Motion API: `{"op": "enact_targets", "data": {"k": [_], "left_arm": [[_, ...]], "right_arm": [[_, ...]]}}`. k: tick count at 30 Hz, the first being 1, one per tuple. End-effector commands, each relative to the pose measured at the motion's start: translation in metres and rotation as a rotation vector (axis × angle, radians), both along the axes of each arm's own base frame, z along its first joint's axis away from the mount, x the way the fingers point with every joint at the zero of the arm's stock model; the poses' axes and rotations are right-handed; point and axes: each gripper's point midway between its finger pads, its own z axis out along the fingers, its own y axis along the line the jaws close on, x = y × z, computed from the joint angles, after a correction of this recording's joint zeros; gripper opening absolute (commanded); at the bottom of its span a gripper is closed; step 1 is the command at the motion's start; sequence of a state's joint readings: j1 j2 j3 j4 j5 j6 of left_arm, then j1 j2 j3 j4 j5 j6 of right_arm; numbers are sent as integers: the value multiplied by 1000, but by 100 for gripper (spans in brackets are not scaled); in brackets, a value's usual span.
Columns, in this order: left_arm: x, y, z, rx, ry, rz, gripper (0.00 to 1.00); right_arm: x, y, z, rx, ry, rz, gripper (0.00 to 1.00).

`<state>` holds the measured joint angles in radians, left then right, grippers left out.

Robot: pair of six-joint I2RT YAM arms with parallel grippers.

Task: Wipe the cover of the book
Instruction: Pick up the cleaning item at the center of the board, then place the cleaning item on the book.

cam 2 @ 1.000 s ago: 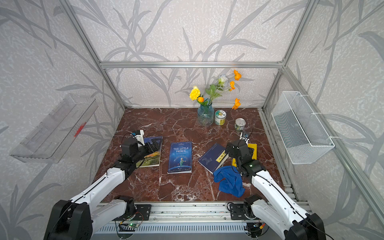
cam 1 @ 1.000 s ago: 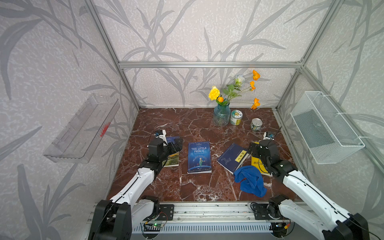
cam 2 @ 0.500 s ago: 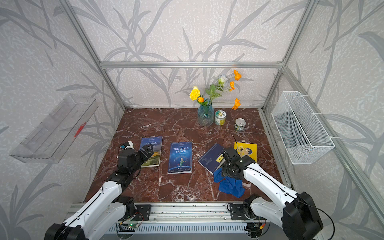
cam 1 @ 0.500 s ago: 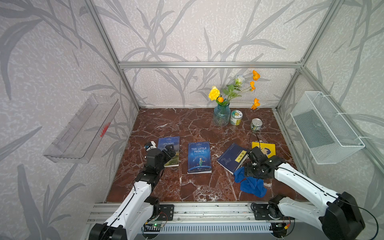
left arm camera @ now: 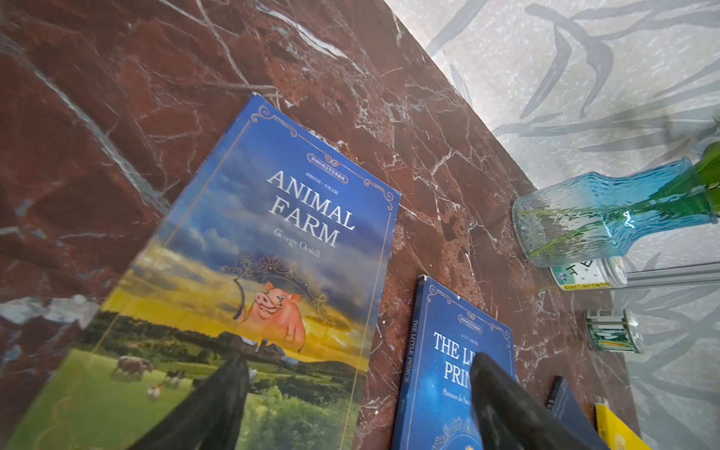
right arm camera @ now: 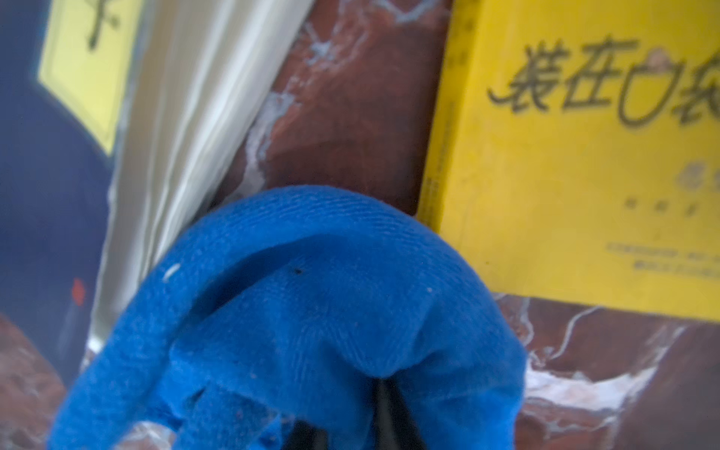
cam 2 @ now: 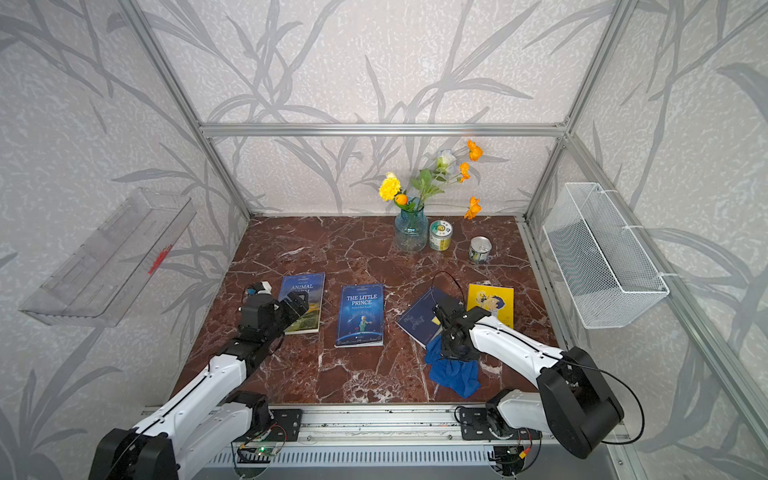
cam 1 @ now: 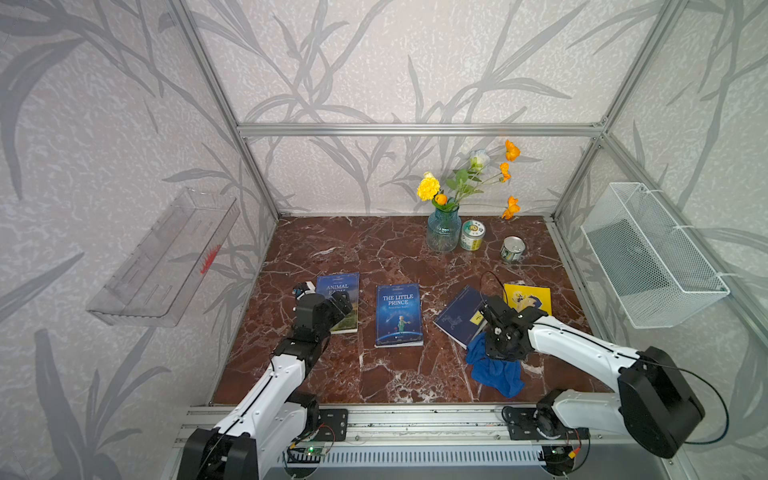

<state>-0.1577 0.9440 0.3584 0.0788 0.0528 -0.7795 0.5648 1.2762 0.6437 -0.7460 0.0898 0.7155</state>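
Okay, near the tabletop's [cam 1: 374,253] front: right pincer [cam 1: 496,353] is clamped on a bunched blue cloth [cam 1: 496,376], which lies against the navy book's [cam 1: 457,320] near corner. Left pincer [left arm camera: 358,362] is spread open over the Animal Farm book's [left arm camera: 272,253] near end. The Little Prince book [cam 1: 398,313] lies flat between them, with a yellow book [cam 1: 530,297] beyond. At the far back stand a flower vase [cam 1: 443,232], a jar [cam 1: 472,235] and a tin can [cam 1: 512,249].

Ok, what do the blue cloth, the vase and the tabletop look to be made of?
Blue cloth: woven fabric, matte, probably microfibre; ribbed weave and soft folds show.
Vase: tinted blue glass, glossy and see-through, stems visible inside.
Tabletop: looks like red-brown marble with white veins, polished; could be a printed laminate.
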Motion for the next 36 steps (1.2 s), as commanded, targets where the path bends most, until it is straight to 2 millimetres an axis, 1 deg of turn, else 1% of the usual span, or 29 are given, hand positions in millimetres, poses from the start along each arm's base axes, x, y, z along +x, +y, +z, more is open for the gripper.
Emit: {"op": "enact_targets", "data": {"k": [1, 3, 9, 11, 15, 16, 18, 20, 23, 26, 27, 29, 30, 33, 35, 36], "left_arm": [[11, -17, 14, 11, -17, -87, 80], [13, -26, 12, 29, 3, -124, 76], [20, -60, 1, 109, 87, -251, 70], [21, -72, -6, 133, 126, -293, 68], [24, -86, -17, 162, 182, -340, 66], [24, -88, -21, 167, 203, -346, 65], [25, -91, -29, 171, 245, -356, 60], [27, -93, -34, 174, 278, -366, 55], [27, -91, -36, 187, 291, -358, 54], [27, -83, -32, 212, 281, -327, 54], [27, -81, -31, 217, 276, -316, 54], [27, -75, -33, 228, 276, -287, 51], [27, -74, -34, 228, 278, -273, 48], [29, -72, -39, 222, 283, -250, 42], [29, -77, -39, 206, 288, -270, 42], [30, -79, -40, 203, 290, -279, 42]], "right_arm": [[7, -1, 22, -8, -50, 13, 1], [10, 1, 39, 4, -79, 29, 0], [28, 9, 108, 68, -226, 62, 0], [38, 13, 131, 90, -292, 79, 0], [61, 25, 173, 117, -401, 112, 0], [69, 31, 183, 135, -425, 124, 0], [83, 46, 203, 185, -465, 139, 0], [98, 66, 221, 252, -499, 158, 0], [117, 98, 240, 360, -522, 193, 0], [132, 134, 249, 397, -522, 251, 0], [135, 144, 249, 398, -518, 273, 0], [145, 166, 244, 402, -503, 306, 0], [150, 172, 240, 403, -496, 309, 0], [166, 181, 212, 364, -460, 315, 0], [176, 181, 184, 305, -430, 313, 0], [181, 179, 166, 267, -405, 311, 0]]}}
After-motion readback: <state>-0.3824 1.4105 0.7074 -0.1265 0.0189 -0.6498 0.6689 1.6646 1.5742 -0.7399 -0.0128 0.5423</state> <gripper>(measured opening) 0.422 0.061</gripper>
